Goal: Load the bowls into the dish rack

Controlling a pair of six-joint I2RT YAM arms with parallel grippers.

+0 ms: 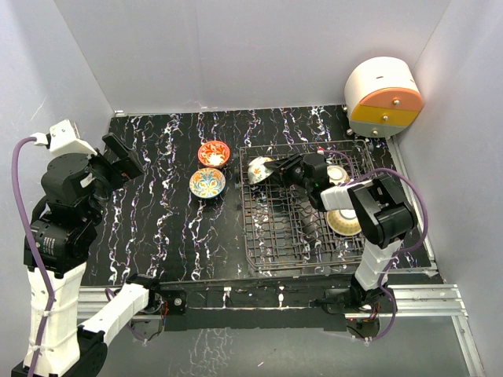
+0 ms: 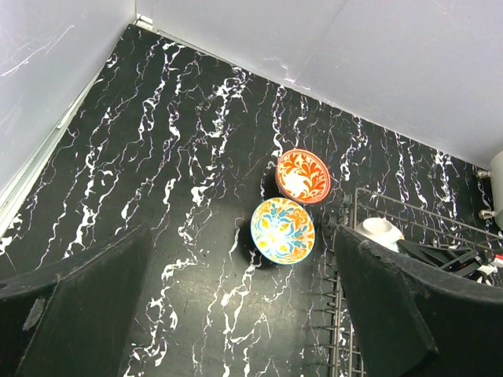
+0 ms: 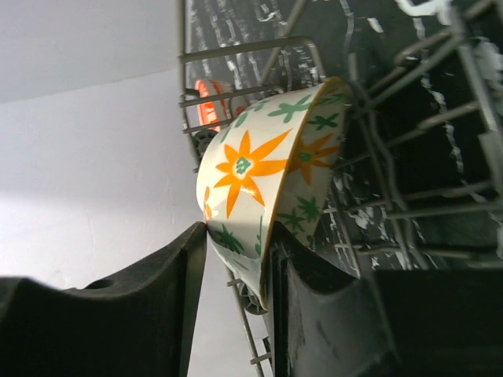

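Tilting at the far left corner of the dark wire-grid dish rack (image 1: 275,236), a cream, orange-flowered ceramic bowl (image 3: 251,165) is being released by the right gripper (image 3: 238,236). Left of the rack, a red-orange painted bowl (image 1: 214,152) and a yellow-blue painted bowl (image 1: 207,183) are set on the black marbled surface (image 1: 157,204). Farther left, the left gripper (image 1: 124,161) is held apart.

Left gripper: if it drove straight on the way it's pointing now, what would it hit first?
Most likely the yellow-and-blue bowl, or the table just beside it. The bowl lies almost midway between the fingers of the open left gripper, nearer than the red-orange bowl. Nothing shows in between, though depth is unclear.
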